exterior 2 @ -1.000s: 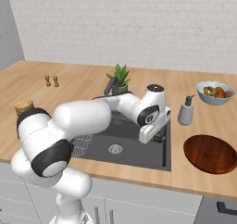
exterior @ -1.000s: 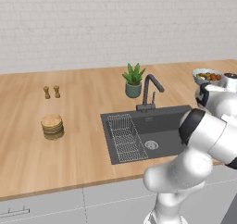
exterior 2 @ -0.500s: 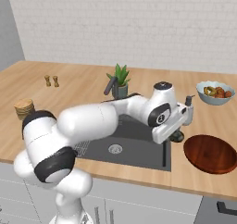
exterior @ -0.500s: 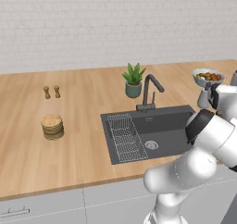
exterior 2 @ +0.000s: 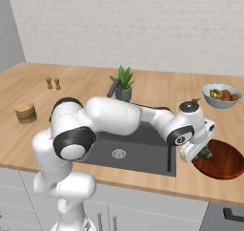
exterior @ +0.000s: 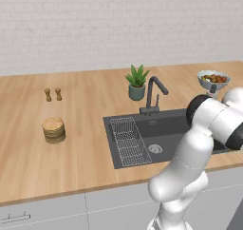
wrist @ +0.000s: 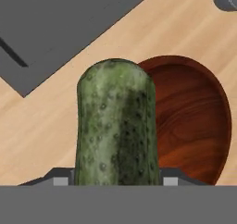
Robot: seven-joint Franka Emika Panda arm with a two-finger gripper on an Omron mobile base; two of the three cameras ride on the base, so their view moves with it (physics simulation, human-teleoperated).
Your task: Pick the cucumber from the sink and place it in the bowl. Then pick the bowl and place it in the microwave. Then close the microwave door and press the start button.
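Jaws [wrist: 115,181] pinched on the cucumber [wrist: 115,126], one finger on each side of its lower end. Hand view looks down along it: cucumber stands over the near rim of the reddish-brown bowl [wrist: 194,121], not touching it as far as I can tell. Bowl sits on the wooden worktop [wrist: 41,126], just beside the sink's [wrist: 60,19] corner.

Right base view: arm stretched across the sink [exterior 2: 138,151], hand low at the left edge of the bowl [exterior 2: 221,158], a bit of dark green cucumber [exterior 2: 206,153] under it. Fruit bowl [exterior 2: 221,95] sits further back on the worktop. Left base view: faucet [exterior: 154,93] and potted plant [exterior: 137,81] behind the basin, wire rack [exterior: 127,141] in its left half.
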